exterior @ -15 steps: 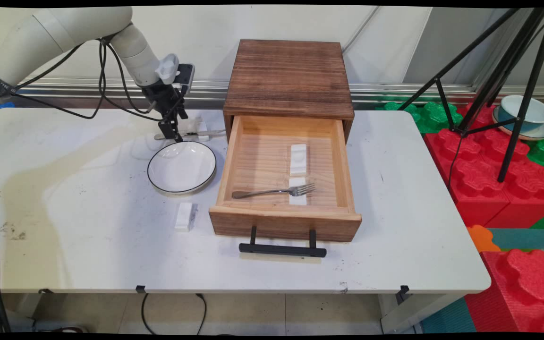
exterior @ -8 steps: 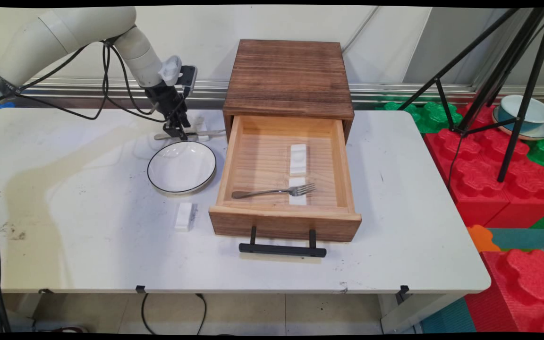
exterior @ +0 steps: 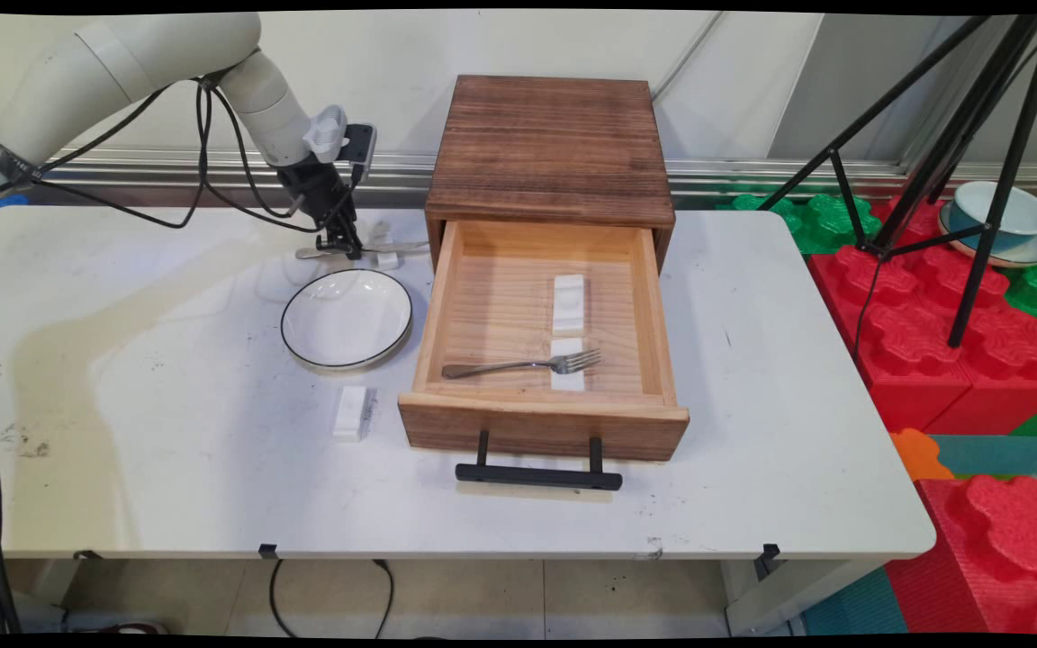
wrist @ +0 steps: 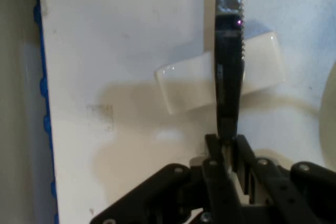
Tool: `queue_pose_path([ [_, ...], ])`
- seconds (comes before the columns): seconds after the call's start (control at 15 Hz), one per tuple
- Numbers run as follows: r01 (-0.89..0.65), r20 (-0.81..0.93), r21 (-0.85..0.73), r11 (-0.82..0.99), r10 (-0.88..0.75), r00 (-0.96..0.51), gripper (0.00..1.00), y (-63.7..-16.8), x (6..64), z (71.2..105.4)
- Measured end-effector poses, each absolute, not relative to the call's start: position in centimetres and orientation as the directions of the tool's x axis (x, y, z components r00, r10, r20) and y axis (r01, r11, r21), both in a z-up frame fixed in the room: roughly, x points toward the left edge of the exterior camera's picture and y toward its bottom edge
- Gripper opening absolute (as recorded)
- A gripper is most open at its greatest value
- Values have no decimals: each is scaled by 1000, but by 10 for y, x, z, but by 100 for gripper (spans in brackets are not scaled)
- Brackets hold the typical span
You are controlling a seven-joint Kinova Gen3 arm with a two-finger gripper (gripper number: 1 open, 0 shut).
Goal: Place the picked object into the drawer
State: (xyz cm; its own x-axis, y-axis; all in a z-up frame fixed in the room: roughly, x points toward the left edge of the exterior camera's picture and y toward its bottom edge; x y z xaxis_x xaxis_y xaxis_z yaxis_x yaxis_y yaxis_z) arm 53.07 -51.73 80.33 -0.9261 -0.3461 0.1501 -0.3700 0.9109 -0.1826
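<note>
A white desk (exterior: 167, 468) with rounded corners and faint brownish stains stands against a pale wall (exterior: 374, 63); a silver rail (exterior: 734, 171) runs along the wall's foot. The floor (exterior: 500, 598) under the desk is of beige tiles, and a black cable (exterior: 329, 598) loops down there. To the right lie big red foam blocks (exterior: 960, 360), with green (exterior: 811, 220), orange and teal ones among them. A black tripod (exterior: 978, 162) stands on them, and a pale blue bowl on a saucer (exterior: 1005, 220) sits behind its legs. The light is even and soft.
</note>
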Motion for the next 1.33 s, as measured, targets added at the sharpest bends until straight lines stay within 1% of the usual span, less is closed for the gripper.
queue_pose_path([
  [0.27,-378,153,-183,908,-353,-923,0,-517,533,805],
  [0.87,-373,158,-180,910,-347,-924,0,-504,540,820],
  [1.33,-364,178,-187,913,-333,-926,0,-485,545,842],
])
